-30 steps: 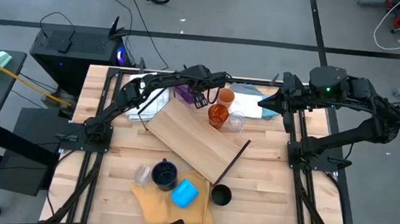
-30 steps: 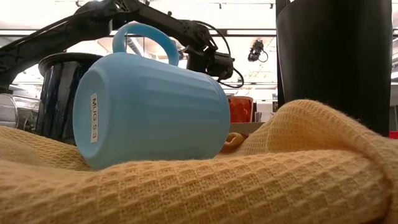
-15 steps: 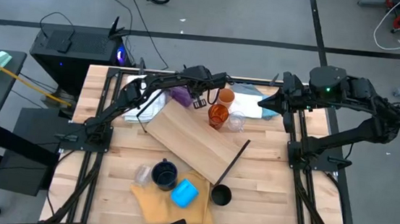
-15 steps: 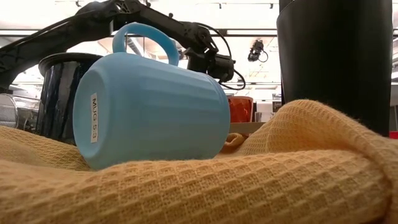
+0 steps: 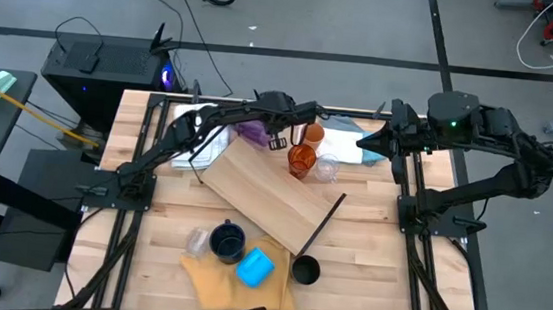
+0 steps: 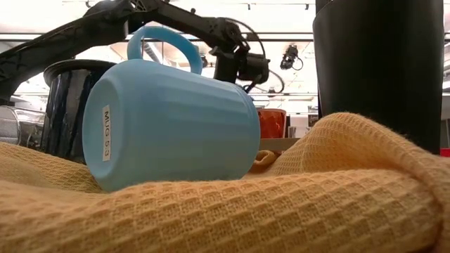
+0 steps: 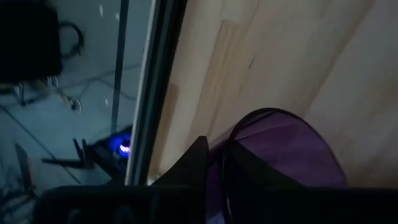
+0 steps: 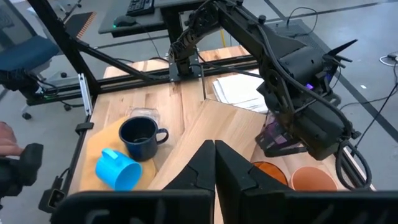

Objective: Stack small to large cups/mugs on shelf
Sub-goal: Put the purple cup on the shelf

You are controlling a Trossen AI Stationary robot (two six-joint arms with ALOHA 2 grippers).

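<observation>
At the counter's far edge, the left gripper [image 5: 276,135] has its fingers closed on the purple tumbler [image 5: 255,130], held above the shelf [image 5: 268,192] board's far corner. The right gripper [image 5: 368,140] waits pinched empty, farther away beside the clear glass [image 5: 328,168].

Purple tumbler [image 5: 255,130] at left gripper [image 5: 276,135], by shelf [image 5: 268,189] far edge; orange cup [image 5: 311,134], amber ribbed cup [image 5: 300,159], clear glass [image 5: 327,167] just beside.

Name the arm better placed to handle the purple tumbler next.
Left. The left gripper is already at the purple tumbler, by the shelf. The right gripper waits high over the cloths, farther off.
</observation>
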